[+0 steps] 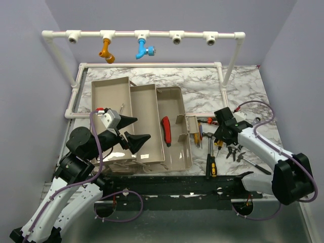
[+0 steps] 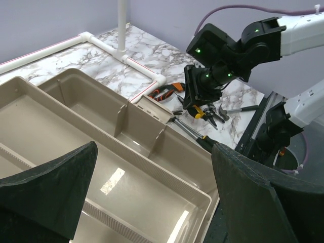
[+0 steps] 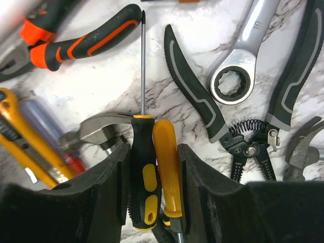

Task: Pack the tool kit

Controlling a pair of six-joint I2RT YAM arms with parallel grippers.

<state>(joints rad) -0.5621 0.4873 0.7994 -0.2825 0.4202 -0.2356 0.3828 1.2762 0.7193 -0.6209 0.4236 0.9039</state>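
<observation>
The open toolbox [image 1: 147, 104] lies at centre-left, its beige trays spread out. A red-handled knife [image 1: 166, 130] lies in its right compartment. My left gripper [image 1: 142, 128] hovers open and empty over the trays; the left wrist view shows it [image 2: 152, 195] above a bare tray [image 2: 91, 109]. My right gripper [image 1: 221, 137] is down among loose tools right of the box. In the right wrist view it [image 3: 154, 152] is shut on a black-and-yellow screwdriver handle [image 3: 143, 177] and a yellow handle [image 3: 166, 162] side by side. I cannot tell whether they are lifted.
Around the right gripper lie a hammer head [image 3: 96, 129], a ratchet wrench [image 3: 238, 71], spring pliers [image 3: 202, 101], orange-black pliers [image 3: 76, 40] and a yellow knife [image 3: 20, 136]. A long screwdriver [image 1: 210, 162] lies near the front. The white pipe frame [image 1: 152, 35] stands behind.
</observation>
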